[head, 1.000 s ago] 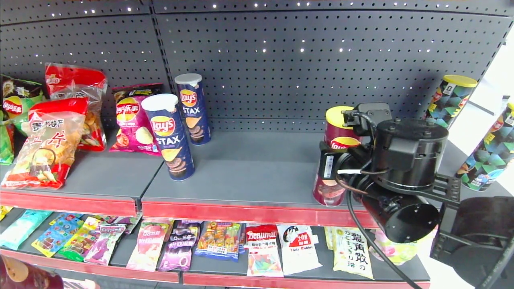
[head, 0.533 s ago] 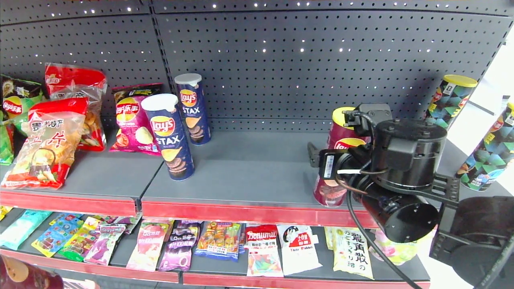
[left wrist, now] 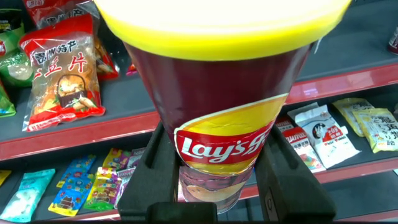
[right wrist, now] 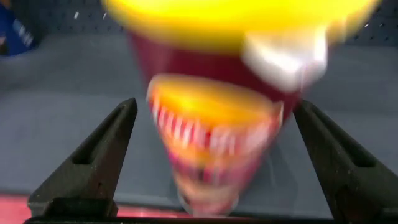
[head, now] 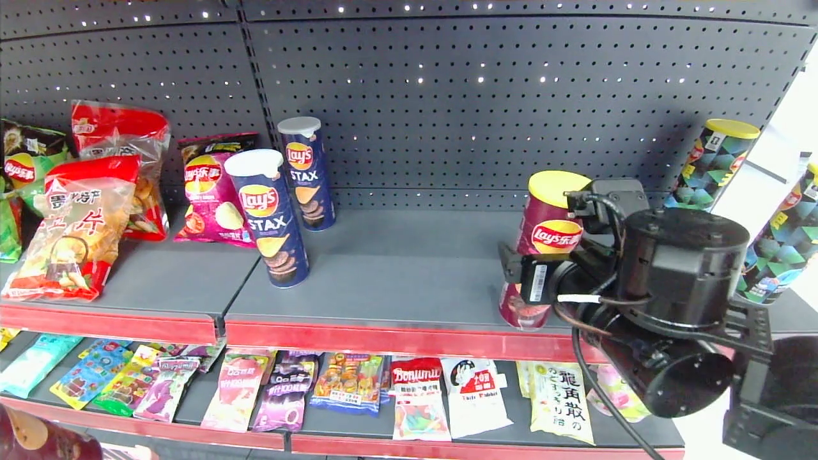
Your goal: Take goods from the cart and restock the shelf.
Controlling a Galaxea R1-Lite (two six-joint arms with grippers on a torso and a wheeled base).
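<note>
Grey shelf [head: 396, 268] bears the yellow-lidded maroon crisp can [head: 543, 236] by its red edge. My right end effector [right wrist: 216, 107] is spread around it; my left end effector [left wrist: 217, 174] clamps a second maroon can [left wrist: 217, 93] with a red-and-yellow logo.

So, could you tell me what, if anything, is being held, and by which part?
The left end effector holds a red chip can by its lower body. The right end effector stands open around a second can, holding nothing.
</note>
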